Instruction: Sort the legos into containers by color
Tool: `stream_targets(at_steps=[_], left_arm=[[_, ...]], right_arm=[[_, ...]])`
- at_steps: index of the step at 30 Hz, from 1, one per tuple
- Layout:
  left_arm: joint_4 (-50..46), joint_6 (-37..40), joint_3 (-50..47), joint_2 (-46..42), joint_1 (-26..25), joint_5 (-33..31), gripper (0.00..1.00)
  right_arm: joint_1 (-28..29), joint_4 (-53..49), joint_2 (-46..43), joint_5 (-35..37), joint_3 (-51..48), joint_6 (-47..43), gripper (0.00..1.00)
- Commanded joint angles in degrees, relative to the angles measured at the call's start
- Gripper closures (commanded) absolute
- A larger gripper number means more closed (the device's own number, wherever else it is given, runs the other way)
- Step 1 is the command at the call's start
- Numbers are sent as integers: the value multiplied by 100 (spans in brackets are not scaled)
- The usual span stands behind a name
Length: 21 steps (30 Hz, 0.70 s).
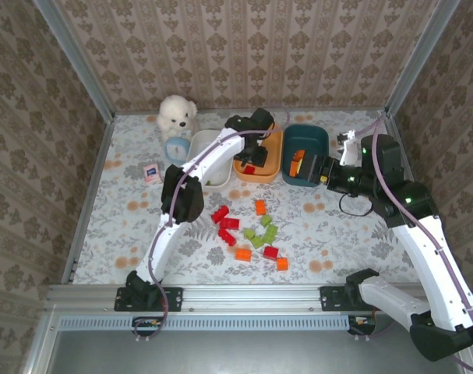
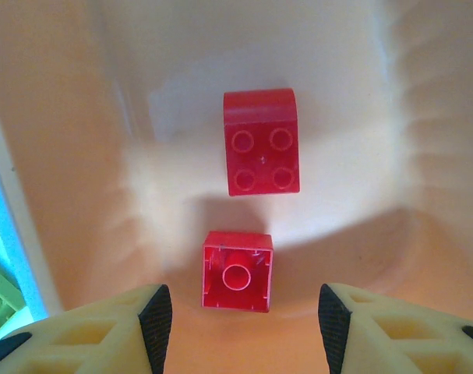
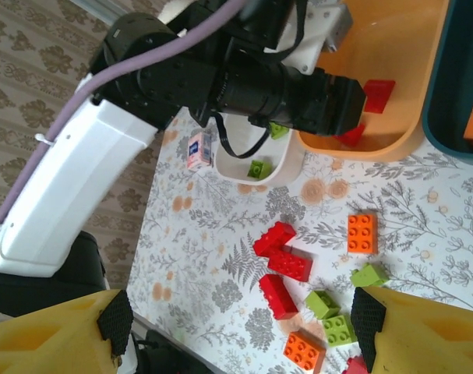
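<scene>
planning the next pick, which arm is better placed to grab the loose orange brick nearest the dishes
The left, probably. The right tool stands open at the teal dish edge, facing the loose pile. The left tool is down inside the orange dish over two red bricks, orange brick close by.

The flower-patterned table is carrying three dishes: the orange dish is sitting under the left gripper, the white dish just left of it, and the teal dish under the right gripper. Loose legos are lying on the near side of both grippers. A plush toy, blue clock and pink card are resting further left of the left gripper.
</scene>
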Motion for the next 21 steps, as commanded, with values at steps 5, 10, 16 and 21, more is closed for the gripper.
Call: stream_targets(at_steps=[5, 10, 16, 21], left_arm=[[91, -587, 26, -1068, 17, 145, 40], [1463, -1279, -1744, -2674, 298, 443, 38], [2446, -1819, -3908, -4573, 676, 525, 36], [2749, -1904, -5583, -6127, 775, 393, 33]], right_arm=[[269, -616, 148, 438, 252, -507, 24], [690, -829, 228, 797, 410, -713, 25], [1709, -970, 442, 1491, 448, -833, 26], [2764, -912, 678, 1981, 150, -921, 26]])
